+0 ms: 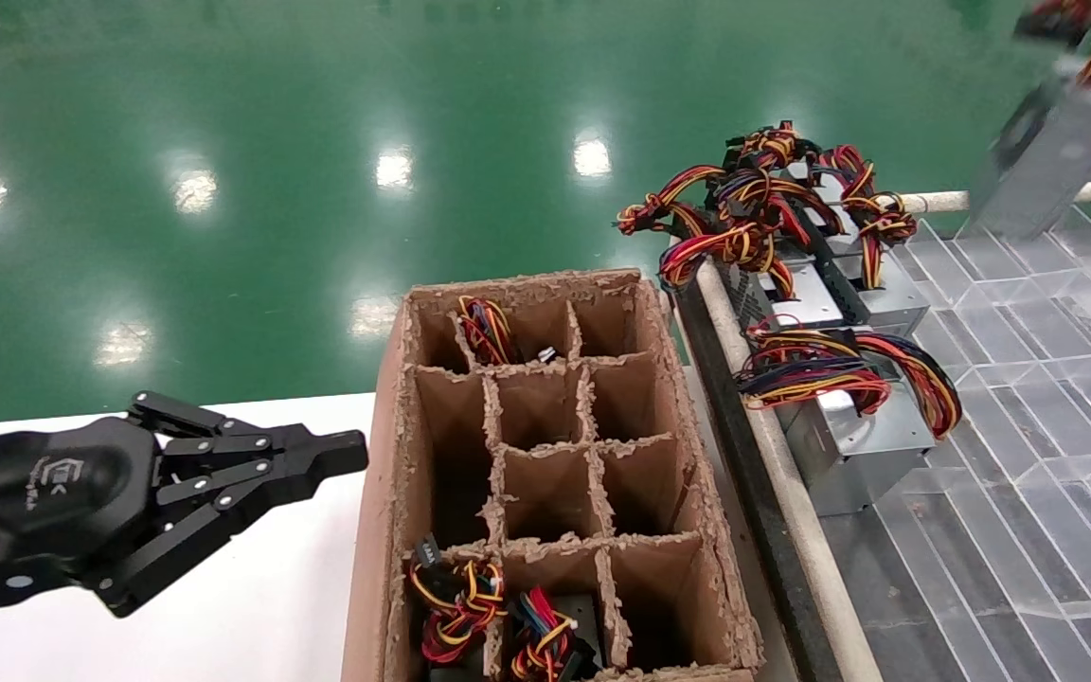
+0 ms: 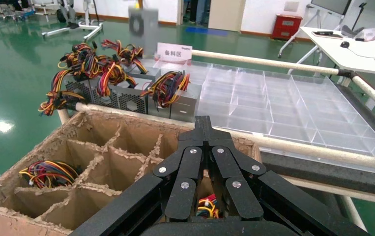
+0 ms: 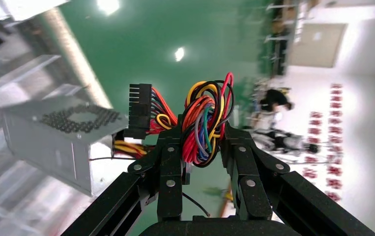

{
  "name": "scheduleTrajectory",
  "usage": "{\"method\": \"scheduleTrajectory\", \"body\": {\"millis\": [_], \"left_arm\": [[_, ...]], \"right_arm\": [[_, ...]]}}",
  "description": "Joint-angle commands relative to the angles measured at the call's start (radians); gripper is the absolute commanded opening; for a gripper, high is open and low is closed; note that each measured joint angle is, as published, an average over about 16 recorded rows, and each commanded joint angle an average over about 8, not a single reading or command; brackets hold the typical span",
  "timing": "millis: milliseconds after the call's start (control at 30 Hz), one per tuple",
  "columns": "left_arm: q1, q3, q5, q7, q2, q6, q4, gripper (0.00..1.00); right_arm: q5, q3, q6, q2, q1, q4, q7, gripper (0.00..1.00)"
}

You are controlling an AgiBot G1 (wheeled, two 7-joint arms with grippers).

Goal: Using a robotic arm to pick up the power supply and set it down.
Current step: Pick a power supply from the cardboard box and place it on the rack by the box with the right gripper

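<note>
Green glossy floor (image 1: 318,114) beneath right gripper (image 3: 202,135) clenched on power supply (image 3: 52,135) wires.

Your power supply (image 1: 1057,142) is off the surface, hanging tilted above the far right corner of the clear divided tray (image 1: 1028,379). It is a silver-grey metal box with a perforated vent face. Its wire bundle (image 3: 206,123), red, yellow, orange and black with a black plug, is pinched in the right gripper (image 3: 202,142).

cardboard divider box (image 1: 545,455) on white table (image 1: 252,606) | clear compartment tray (image 1: 1028,455) | green floor (image 1: 318,142)
</note>
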Motion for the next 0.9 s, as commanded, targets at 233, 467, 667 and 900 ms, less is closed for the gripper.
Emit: {"method": "scheduleTrajectory", "body": {"millis": [233,467,667,900], "left_arm": [[0.0,0.0,0.0,0.0,0.0,0.0,0.0,0.0],[0.0,0.0,0.0,0.0,0.0,0.0,0.0,0.0],[0.0,0.0,0.0,0.0,0.0,0.0,0.0,0.0],[0.0,0.0,0.0,0.0,0.0,0.0,0.0,0.0]], "right_arm": [[0.014,-0.004,0.159,-0.091,-0.069,-0.247,-0.05,0.0],[0.059,0.012,0.267,-0.162,-0.076,-0.403,-0.132,0.0],[0.101,0.03,0.314,-0.207,-0.063,-0.481,-0.201,0.0],[0.136,0.045,0.333,-0.241,-0.045,-0.546,-0.27,0.0]]}}
